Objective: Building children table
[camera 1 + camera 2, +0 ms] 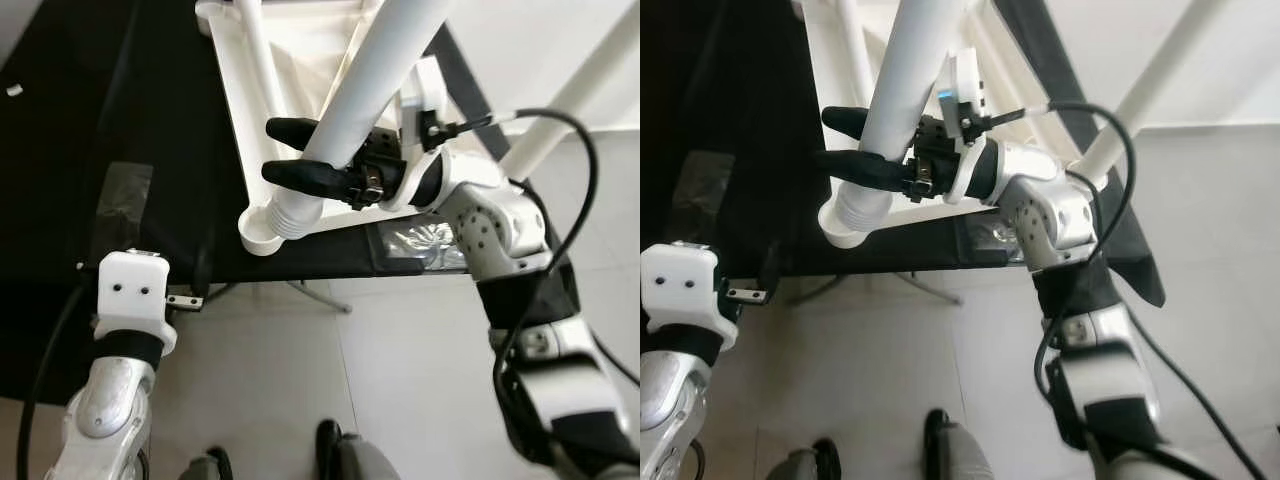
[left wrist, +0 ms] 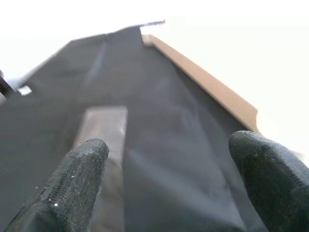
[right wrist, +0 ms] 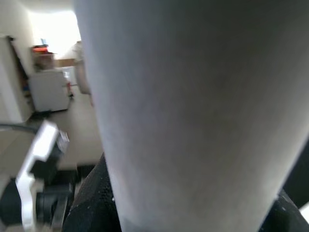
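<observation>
- Here, a white leg (image 1: 375, 75) slants down across an upturned white tabletop (image 1: 300, 45), its threaded lower end held above a round corner socket (image 1: 262, 232) at the tabletop's near corner.
- The tabletop lies on a bench (image 1: 120, 110) draped in black cloth, the socket corner just by the bench's near edge.
- Another white leg (image 1: 575, 85) rises at a slant farther to the right.
- The right gripper (image 1: 290, 152) is clamped on the slanting leg just above its thread, one black finger on each side of the tube; in the right wrist view the leg (image 3: 193, 111) fills most of the frame.
- The left gripper (image 2: 169, 179) has its fingers (image 2: 72, 188) spread apart with nothing between them, pointing over the black cloth (image 2: 159, 125) and a grey tape patch (image 2: 99, 130).
- The left arm (image 1: 125, 330) sits low, before the bench's near edge, well apart from the tabletop.
- Pale floor tiles (image 1: 400, 370) lie beneath the bench.
</observation>
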`<state>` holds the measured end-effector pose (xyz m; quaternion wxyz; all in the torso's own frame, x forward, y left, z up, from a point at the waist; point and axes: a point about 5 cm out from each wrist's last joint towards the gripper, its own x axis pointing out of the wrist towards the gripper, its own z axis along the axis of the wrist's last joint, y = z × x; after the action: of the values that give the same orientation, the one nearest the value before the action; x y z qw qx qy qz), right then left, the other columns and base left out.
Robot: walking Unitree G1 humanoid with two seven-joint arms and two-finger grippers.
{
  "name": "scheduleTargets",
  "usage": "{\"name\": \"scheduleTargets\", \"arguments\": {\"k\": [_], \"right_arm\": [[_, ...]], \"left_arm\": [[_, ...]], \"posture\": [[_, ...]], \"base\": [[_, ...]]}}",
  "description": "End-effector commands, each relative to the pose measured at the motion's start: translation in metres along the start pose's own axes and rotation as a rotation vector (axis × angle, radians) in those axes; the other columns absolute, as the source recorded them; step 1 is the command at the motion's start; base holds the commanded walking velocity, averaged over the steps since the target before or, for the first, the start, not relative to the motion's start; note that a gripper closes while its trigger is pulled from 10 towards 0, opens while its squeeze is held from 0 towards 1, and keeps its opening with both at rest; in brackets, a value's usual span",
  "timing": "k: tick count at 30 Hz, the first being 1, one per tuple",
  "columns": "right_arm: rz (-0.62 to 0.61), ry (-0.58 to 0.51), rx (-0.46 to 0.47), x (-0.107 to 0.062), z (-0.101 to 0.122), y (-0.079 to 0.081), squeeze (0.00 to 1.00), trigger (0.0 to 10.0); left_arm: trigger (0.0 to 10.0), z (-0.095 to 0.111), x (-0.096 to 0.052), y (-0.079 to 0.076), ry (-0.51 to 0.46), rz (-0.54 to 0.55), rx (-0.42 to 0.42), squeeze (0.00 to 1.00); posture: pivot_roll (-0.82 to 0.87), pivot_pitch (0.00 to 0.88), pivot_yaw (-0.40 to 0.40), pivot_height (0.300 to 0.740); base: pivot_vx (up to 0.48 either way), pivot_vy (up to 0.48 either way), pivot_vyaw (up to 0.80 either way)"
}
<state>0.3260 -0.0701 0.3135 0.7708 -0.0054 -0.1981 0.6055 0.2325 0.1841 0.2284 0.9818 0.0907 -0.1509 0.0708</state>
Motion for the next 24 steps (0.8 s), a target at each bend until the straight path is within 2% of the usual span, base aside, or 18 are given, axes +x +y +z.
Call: {"name": "scheduleTargets", "arguments": {"k": [1,2,3,4,5,6,8,9,10,13,16,19,24], "right_arm": [[-0.242,0.063,-0.007,-0.016,-0.019,0.001,0.00,10.0],[-0.242,0.063,-0.007,-0.016,-0.019,0.001,0.00,10.0],[-0.343,0.099,0.010,-0.025,-0.032,0.001,0.00,10.0],[-0.343,0.099,0.010,-0.025,-0.032,0.001,0.00,10.0],[-0.436,0.165,-0.010,-0.037,-0.046,0.001,0.00,10.0],[-0.436,0.165,-0.010,-0.037,-0.046,0.001,0.00,10.0],[-0.544,0.243,-0.020,-0.052,-0.065,0.005,0.00,10.0],[-0.544,0.243,-0.020,-0.052,-0.065,0.005,0.00,10.0],[-0.607,0.276,0.008,-0.061,-0.079,0.016,0.00,10.0],[-0.637,0.264,0.042,-0.060,-0.083,0.021,0.00,10.0],[-0.645,0.246,0.040,-0.052,-0.079,0.023,0.00,10.0],[-0.655,0.229,0.027,-0.044,-0.075,0.025,0.00,10.0],[-0.628,0.221,0.017,-0.043,-0.074,0.027,0.00,10.0]], "left_arm": [[10.0,-0.007,0.005,0.004,0.009,0.007,0.007,0.00],[10.0,-0.007,0.005,0.004,0.009,0.007,0.007,0.00],[10.0,-0.010,0.007,0.005,0.012,0.010,0.005,0.00],[10.0,-0.010,0.007,0.005,0.012,0.010,0.005,0.00],[10.0,-0.013,0.007,0.006,0.018,0.007,0.006,0.00],[10.0,-0.013,0.007,0.006,0.018,0.007,0.006,0.00],[10.0,-0.020,0.006,0.005,0.032,-0.004,0.002,0.00],[10.0,-0.020,0.006,0.005,0.032,-0.004,0.002,0.00],[10.0,-0.030,0.003,0.003,0.062,-0.019,-0.032,0.00],[10.0,-0.036,0.001,0.001,0.082,-0.024,-0.059,0.00],[10.0,-0.041,-0.001,-0.001,0.098,-0.021,-0.090,0.00],[10.0,-0.043,-0.002,-0.006,0.096,-0.033,-0.104,0.00],[10.0,-0.043,-0.001,-0.008,0.083,-0.034,-0.117,0.00]], "posture": [[-0.03,0.093,-0.090,0.740],[-0.03,0.093,-0.090,0.740],[-0.04,0.080,-0.087,0.740],[-0.04,0.080,-0.087,0.740],[-0.04,0.064,-0.084,0.740],[-0.04,0.064,-0.084,0.740],[-0.04,0.050,-0.086,0.740],[-0.04,0.050,-0.086,0.740],[-0.03,0.031,-0.086,0.740],[-0.03,0.024,-0.081,0.740],[-0.03,0.017,-0.079,0.740],[-0.02,0.014,-0.084,0.740],[-0.02,0.011,-0.088,0.740]], "base": [[0.000,0.000,0.00],[0.000,0.000,0.00],[0.000,0.000,0.00],[0.000,0.000,0.00],[0.000,0.000,0.00],[0.000,0.000,0.00],[0.000,0.000,0.00],[0.000,0.000,0.00],[0.000,0.000,0.00],[0.000,0.000,0.00],[0.000,0.000,0.00],[0.273,0.000,0.00],[0.327,0.000,0.22]]}}
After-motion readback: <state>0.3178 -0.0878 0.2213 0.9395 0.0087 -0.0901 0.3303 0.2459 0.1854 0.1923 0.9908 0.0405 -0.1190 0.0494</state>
